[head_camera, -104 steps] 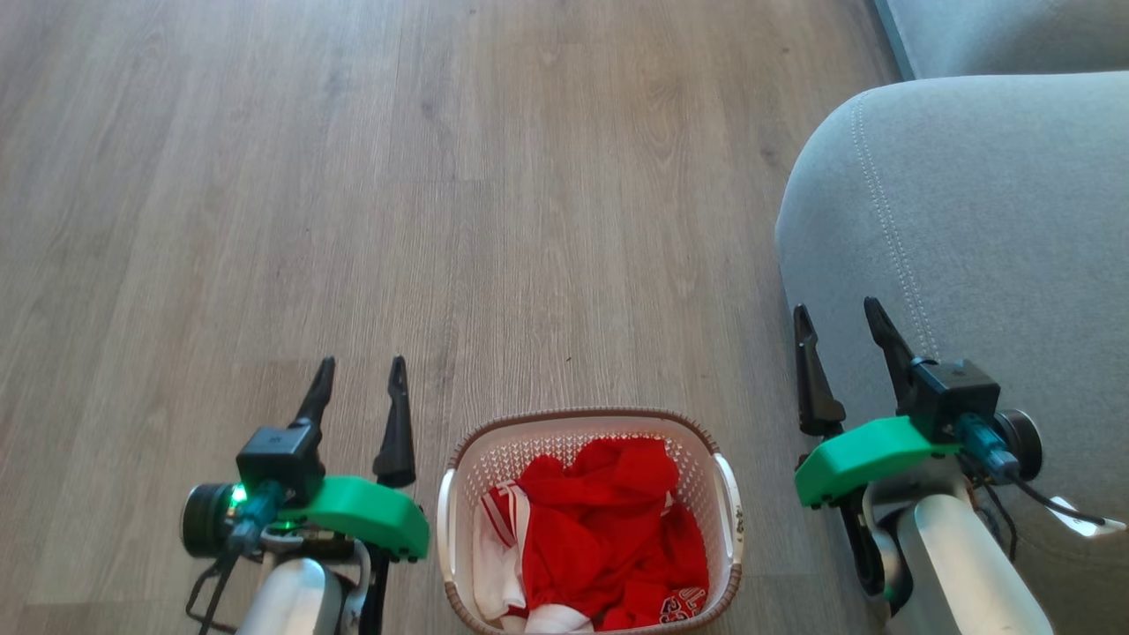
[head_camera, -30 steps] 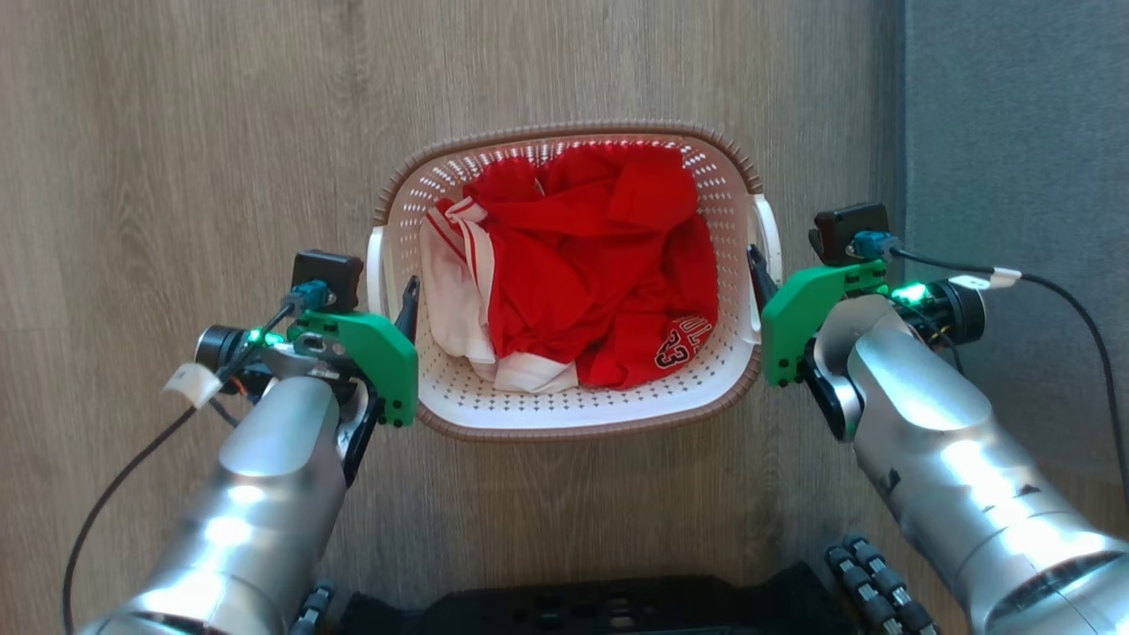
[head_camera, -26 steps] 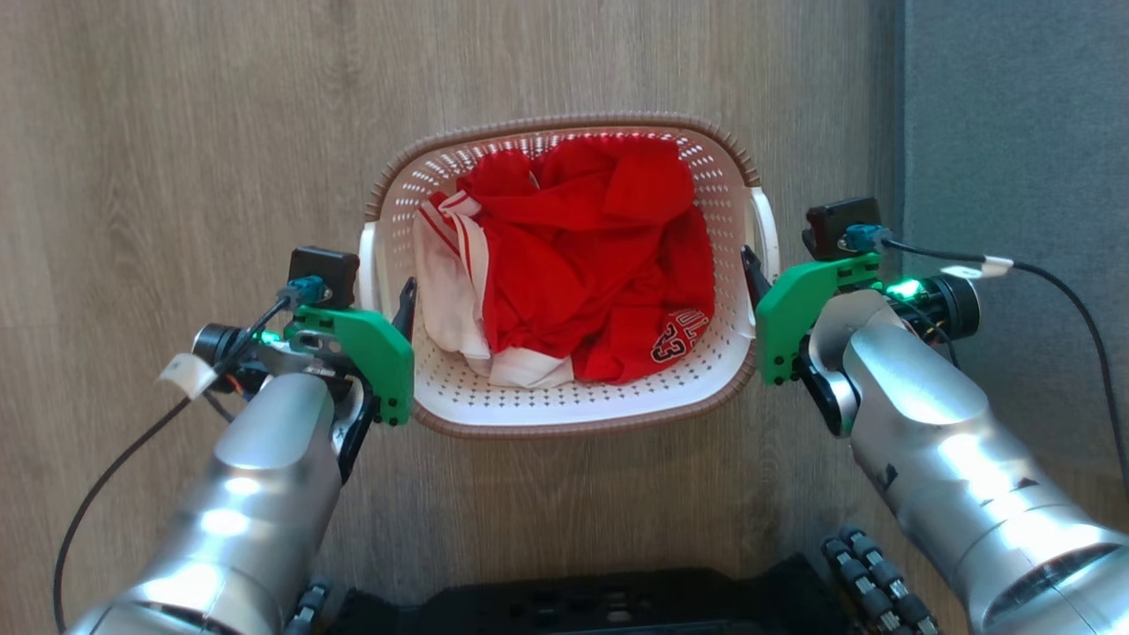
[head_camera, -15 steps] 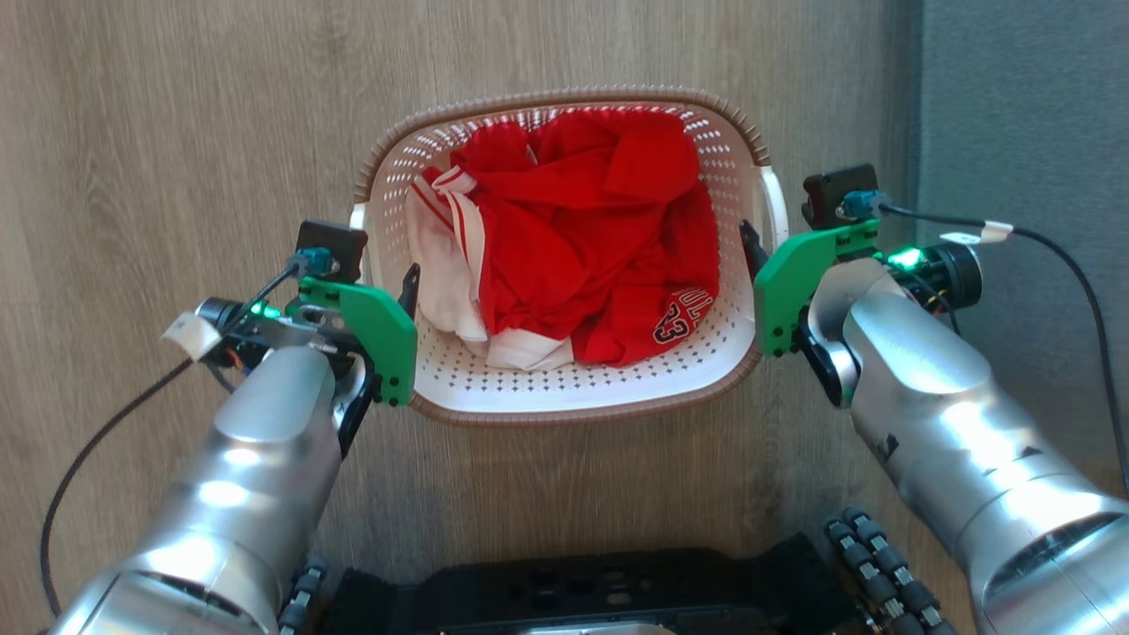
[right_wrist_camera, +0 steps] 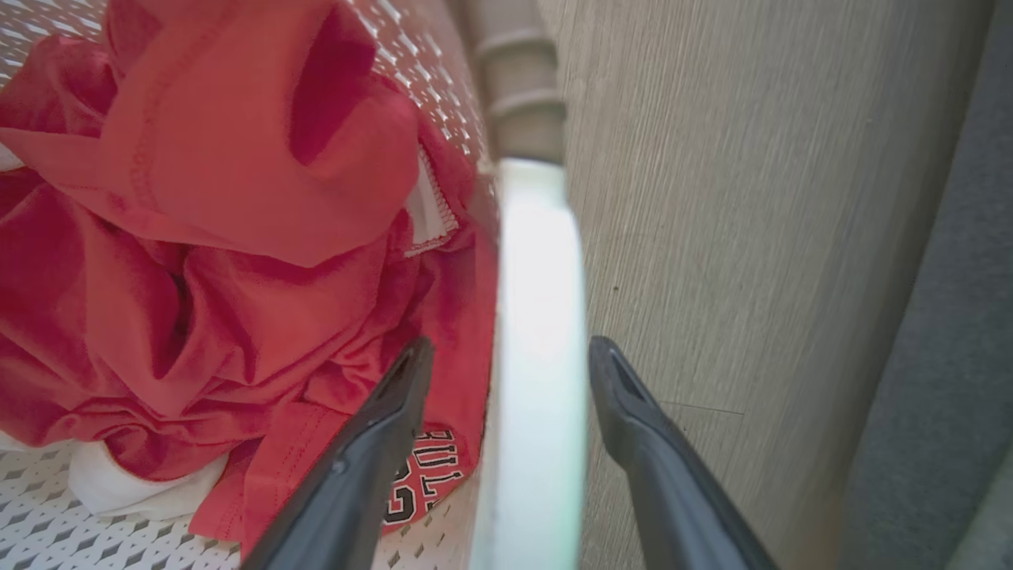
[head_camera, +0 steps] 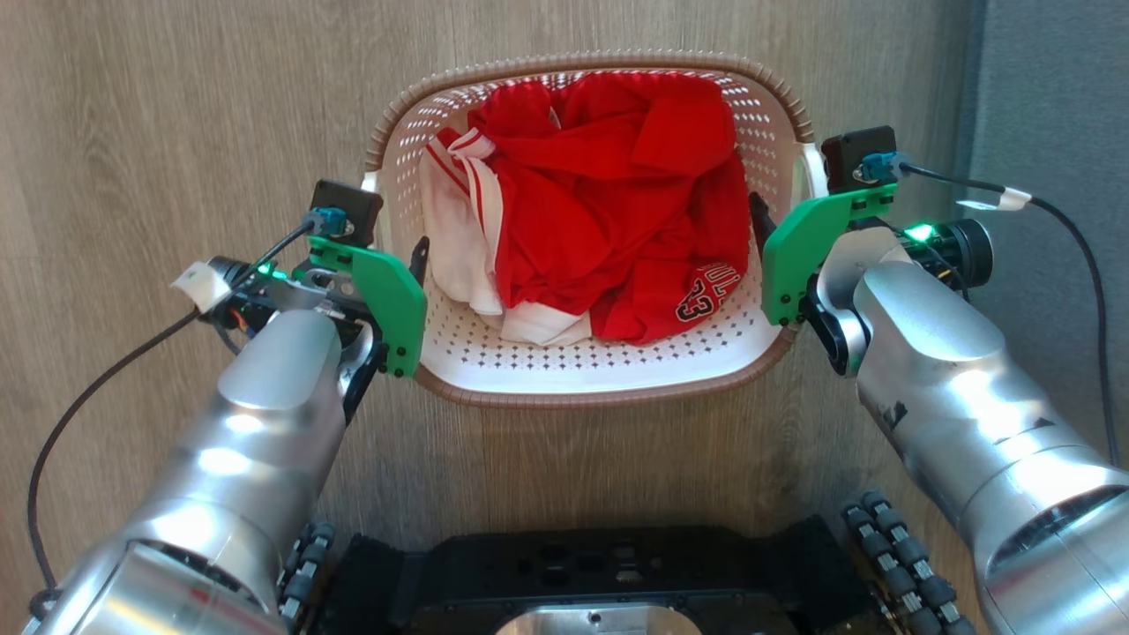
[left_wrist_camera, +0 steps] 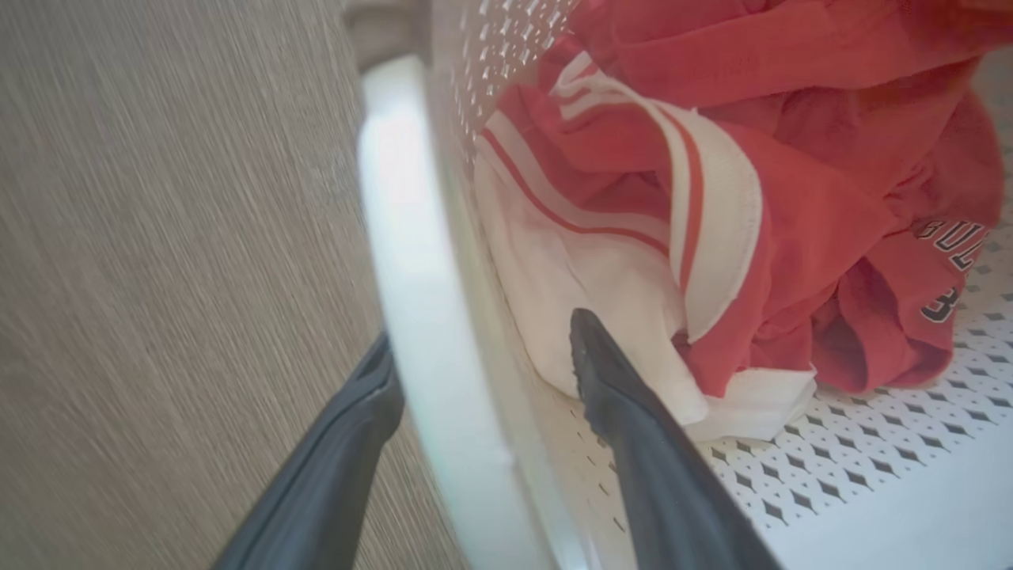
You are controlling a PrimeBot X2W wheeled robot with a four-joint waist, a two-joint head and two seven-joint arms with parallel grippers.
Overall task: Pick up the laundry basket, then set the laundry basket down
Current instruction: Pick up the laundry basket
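The laundry basket [head_camera: 600, 370] is cream-white and perforated, with a brown woven-look rim, and sits between my two arms over the wood floor. Red and white clothes [head_camera: 609, 203] fill it. My left gripper [head_camera: 397, 256] straddles the white left handle [left_wrist_camera: 411, 277], one finger outside it and one inside the basket, jaws wide; the same gripper [left_wrist_camera: 483, 336] fills the left wrist view. My right gripper [head_camera: 781, 207] straddles the white right handle [right_wrist_camera: 538, 317] the same way, and the right wrist view shows this gripper [right_wrist_camera: 513, 344] with small gaps on both sides.
A grey sofa [head_camera: 1050, 88] runs along the right edge, close to my right arm. My black base [head_camera: 582, 573] lies just below the basket. Wood floor [head_camera: 176, 106] stretches left and ahead. Cables trail from both wrists.
Since the earliest frame the head has tilted down and both grippers have come onto the basket's handles. Over the last second, basket and grippers shifted up the view together and look larger.
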